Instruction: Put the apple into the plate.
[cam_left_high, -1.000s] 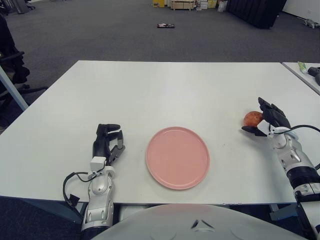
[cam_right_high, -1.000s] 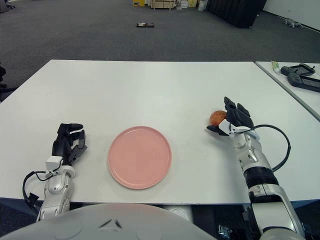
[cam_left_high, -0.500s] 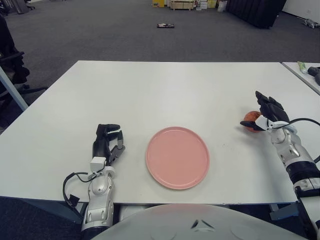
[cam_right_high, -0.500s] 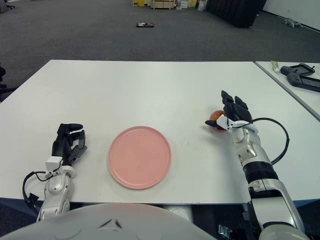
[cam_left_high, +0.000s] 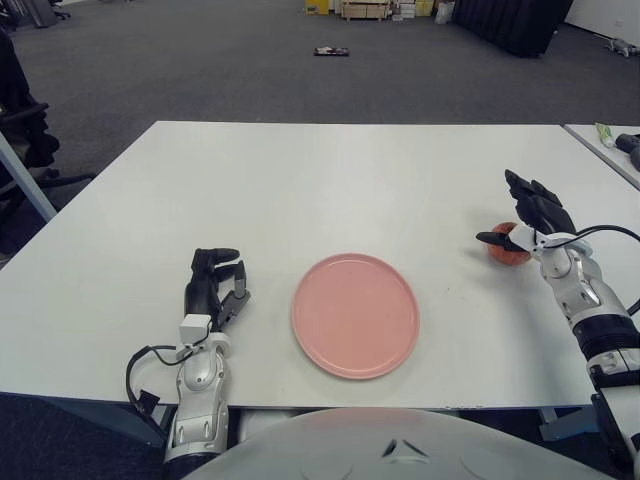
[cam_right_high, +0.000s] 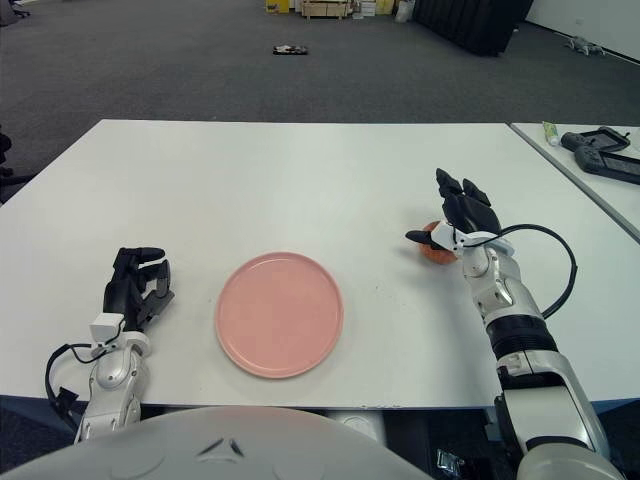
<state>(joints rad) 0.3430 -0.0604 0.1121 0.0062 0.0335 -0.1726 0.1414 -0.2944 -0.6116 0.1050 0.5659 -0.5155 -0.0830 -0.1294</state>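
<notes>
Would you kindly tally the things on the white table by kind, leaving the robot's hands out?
Apple: 1, under the open right hand
Pink plate: 1, empty
Total: 2

White table (cam_left_high: 330, 180) carries a pink plate (cam_left_high: 355, 314) near the middle of its front edge. A red apple (cam_left_high: 508, 247) sits on the tabletop near the right edge, well apart from the plate.
</notes>
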